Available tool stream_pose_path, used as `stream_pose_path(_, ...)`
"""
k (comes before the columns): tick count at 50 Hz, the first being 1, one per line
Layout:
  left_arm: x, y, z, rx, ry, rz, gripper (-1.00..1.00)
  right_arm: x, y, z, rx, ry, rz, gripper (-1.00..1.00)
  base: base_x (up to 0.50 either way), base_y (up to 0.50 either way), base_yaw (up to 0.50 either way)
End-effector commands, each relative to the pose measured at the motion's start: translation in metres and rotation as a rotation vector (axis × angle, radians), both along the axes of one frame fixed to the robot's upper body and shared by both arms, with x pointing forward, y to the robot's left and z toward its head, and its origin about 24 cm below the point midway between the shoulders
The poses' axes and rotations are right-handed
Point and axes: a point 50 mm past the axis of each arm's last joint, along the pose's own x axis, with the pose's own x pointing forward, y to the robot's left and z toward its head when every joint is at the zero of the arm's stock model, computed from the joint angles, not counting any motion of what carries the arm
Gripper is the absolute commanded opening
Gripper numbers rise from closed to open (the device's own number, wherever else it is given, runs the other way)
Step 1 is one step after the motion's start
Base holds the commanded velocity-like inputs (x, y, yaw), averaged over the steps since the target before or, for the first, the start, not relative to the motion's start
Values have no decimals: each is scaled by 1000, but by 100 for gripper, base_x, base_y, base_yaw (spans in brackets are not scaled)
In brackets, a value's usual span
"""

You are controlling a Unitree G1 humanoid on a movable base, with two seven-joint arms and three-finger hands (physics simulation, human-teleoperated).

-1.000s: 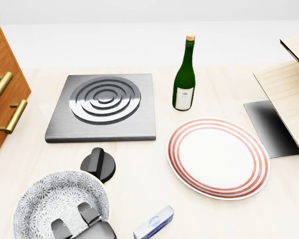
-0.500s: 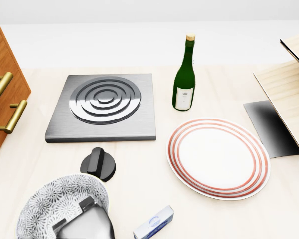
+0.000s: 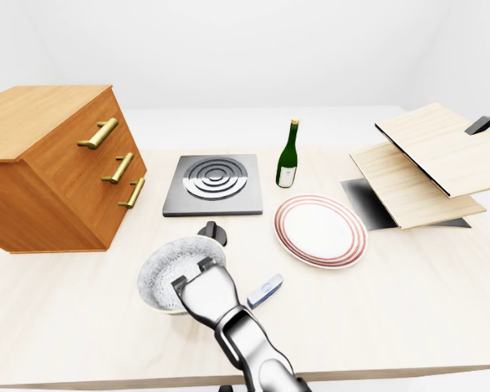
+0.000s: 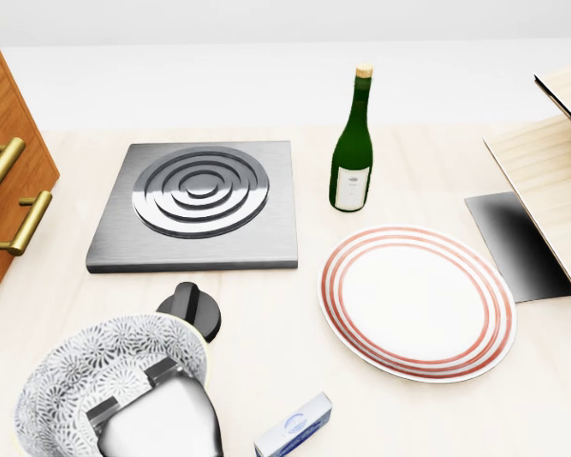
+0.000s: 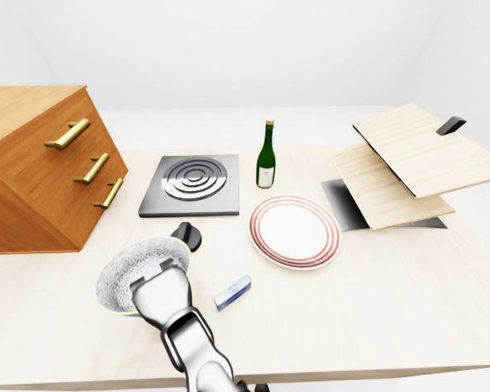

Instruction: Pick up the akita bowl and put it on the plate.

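Akita bowl (image 4: 86, 367) tilted in L hand (image 4: 162, 419); fingertips hidden, wrist cropped.

akita bowl's (image 4: 114, 354) lower rim hidden under hand (image 4: 152, 411), knob (image 4: 196, 307) partly behind bowl, drawer cabinet (image 4: 2, 181) cut off left

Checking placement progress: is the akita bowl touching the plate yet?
Apart. The head view shows a wide strip of bare table between the akita bowl, at lower left, and the plate at right.
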Motion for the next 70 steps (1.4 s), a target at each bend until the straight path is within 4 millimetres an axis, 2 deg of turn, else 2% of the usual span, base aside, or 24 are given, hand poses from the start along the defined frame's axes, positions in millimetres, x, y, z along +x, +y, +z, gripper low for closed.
stream_pose_path(1,0,0,0,1,0,0,100,-3,-3,22,66,-117,-4,-100,0,0,0)
stream_pose_path(5,0,0,0,0,0,0,100,0,-7,36,57,-196,-35,-100,0,0,0)
stream_pose_path(9,0,0,0,2,3,-1,100,4,-9,42,-10,-256,-59,-100,0,0,0)
stream_pose_path(12,0,0,0,2,3,0,100,6,-11,42,-38,-229,-73,-100,0,0,0)
stream_pose_path(17,0,0,0,3,3,-1,100,15,-20,57,1,-237,-127,-100,0,0,0)
stream_pose_path(22,0,0,0,4,5,0,100,23,-24,55,6,-171,-142,-100,0,0,0)
stream_pose_path(23,0,0,0,5,5,0,100,24,-26,58,12,-204,-148,-100,0,0,0)
stream_pose_path(31,0,0,0,7,6,2,100,43,-47,60,-73,-184,-247,-100,0,0,0)
stream_pose_path(52,0,0,0,10,7,3,100,80,-111,61,20,-137,-426,-100,0,0,0)
stream_pose_path(70,0,0,0,12,10,1,100,99,-157,62,62,-178,-534,-100,0,0,0)
